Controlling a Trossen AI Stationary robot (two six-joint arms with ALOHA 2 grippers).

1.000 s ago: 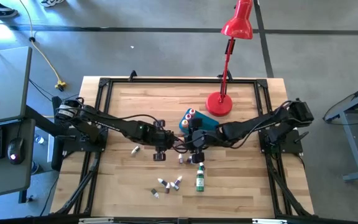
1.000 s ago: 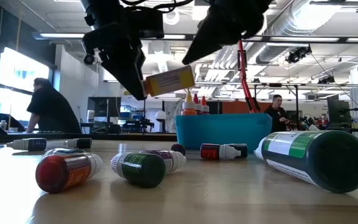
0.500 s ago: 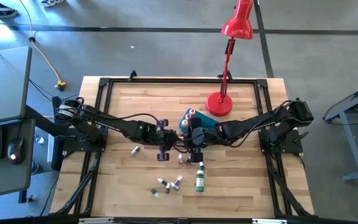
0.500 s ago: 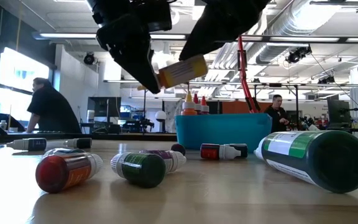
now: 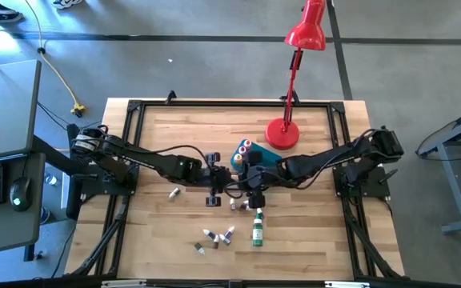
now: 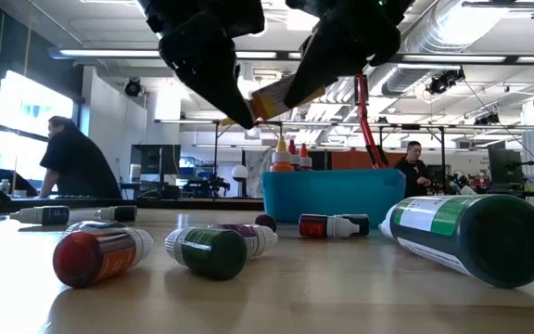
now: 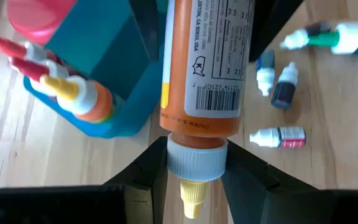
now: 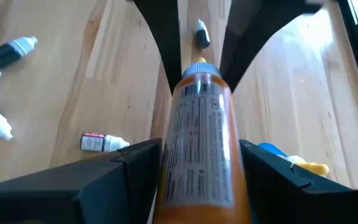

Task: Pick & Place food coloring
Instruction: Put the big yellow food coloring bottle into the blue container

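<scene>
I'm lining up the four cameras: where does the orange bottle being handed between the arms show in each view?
High view: hidden between the two grippers at table centre.
Low view: orange bottle, raised at top centre.
Left wrist view: centre, white collar between the fingers.
Right wrist view: centre.
Shared landmark: teal tub.

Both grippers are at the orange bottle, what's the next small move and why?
Probably close the right gripper on the orange bottle: its fingers stand open around the body, while the left gripper alone clamps the cap end.
</scene>
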